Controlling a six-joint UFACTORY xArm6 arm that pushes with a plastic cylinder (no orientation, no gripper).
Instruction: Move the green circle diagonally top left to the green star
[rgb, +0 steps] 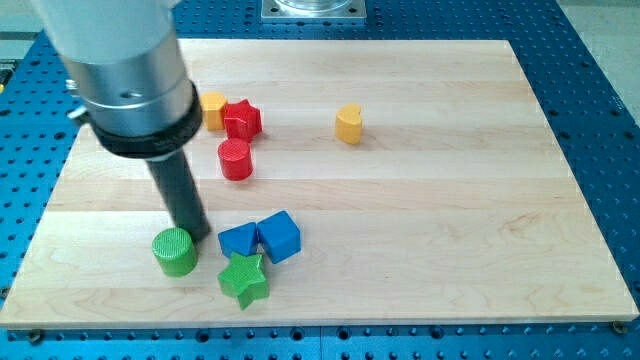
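The green circle (175, 251) is a short green cylinder near the view's bottom left of the wooden board (430, 220). The green star (245, 279) lies to its right and slightly lower, a small gap apart. My tip (197, 234) is at the end of the dark rod, just above and right of the green circle, touching or nearly touching its upper right edge, and up-left of the green star.
Two blue blocks (238, 240) (279, 236) sit side by side just above the green star. A red cylinder (235, 158), a red star (242, 119) and an orange-yellow block (213, 110) stand further up. A yellow block (348, 124) stands at top centre.
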